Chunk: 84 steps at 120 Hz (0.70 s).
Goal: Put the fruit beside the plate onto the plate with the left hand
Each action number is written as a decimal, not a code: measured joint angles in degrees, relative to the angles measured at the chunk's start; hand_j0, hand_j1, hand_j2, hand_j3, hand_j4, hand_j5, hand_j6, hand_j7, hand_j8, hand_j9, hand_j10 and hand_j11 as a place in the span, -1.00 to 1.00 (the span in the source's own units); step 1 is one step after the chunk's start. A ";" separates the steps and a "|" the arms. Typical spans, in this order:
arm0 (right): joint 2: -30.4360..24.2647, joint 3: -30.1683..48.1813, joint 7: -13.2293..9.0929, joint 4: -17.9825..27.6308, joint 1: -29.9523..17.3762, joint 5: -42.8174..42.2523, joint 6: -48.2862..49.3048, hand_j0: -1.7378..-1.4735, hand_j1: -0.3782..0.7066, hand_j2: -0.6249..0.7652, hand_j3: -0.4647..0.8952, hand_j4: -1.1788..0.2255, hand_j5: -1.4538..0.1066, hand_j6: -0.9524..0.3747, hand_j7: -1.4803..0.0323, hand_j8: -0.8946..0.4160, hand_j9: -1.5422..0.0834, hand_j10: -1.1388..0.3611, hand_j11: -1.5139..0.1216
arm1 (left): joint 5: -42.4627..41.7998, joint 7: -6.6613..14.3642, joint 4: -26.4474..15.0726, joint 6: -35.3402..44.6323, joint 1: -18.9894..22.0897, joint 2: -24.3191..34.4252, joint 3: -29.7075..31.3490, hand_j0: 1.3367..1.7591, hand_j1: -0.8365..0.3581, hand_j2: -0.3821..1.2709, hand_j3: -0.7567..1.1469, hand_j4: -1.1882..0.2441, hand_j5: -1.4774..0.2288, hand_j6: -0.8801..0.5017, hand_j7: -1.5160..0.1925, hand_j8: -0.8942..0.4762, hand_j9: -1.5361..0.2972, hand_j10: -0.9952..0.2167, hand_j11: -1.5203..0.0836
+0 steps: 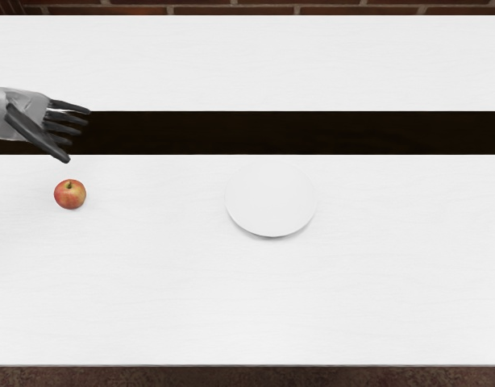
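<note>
A small red-and-yellow apple (70,194) lies on the white table at the left, well apart from the white plate (271,201) near the middle. My left hand (58,127) comes in from the left edge and hovers above and just behind the apple, not touching it. Its dark fingers (68,118) are spread and hold nothing. The plate has nothing on it. No right arm shows.
A dark gap (296,133) runs across the view between the near table (231,306) and a second white surface (247,64) behind it. A brick wall lines the top edge.
</note>
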 joint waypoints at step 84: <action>0.00 0.00 0.00 0.00 0.01 0.00 0.00 -0.40 -0.95 -0.10 -0.32 0.68 0.86 0.43 0.96 0.36 0.90 0.52 0.85 | 56.14 0.00 -29.31 33.52 12.83 -2.58 3.10 0.52 0.79 -0.51 -0.20 0.52 0.58 0.12 0.63 0.15 0.54 0.47 0.74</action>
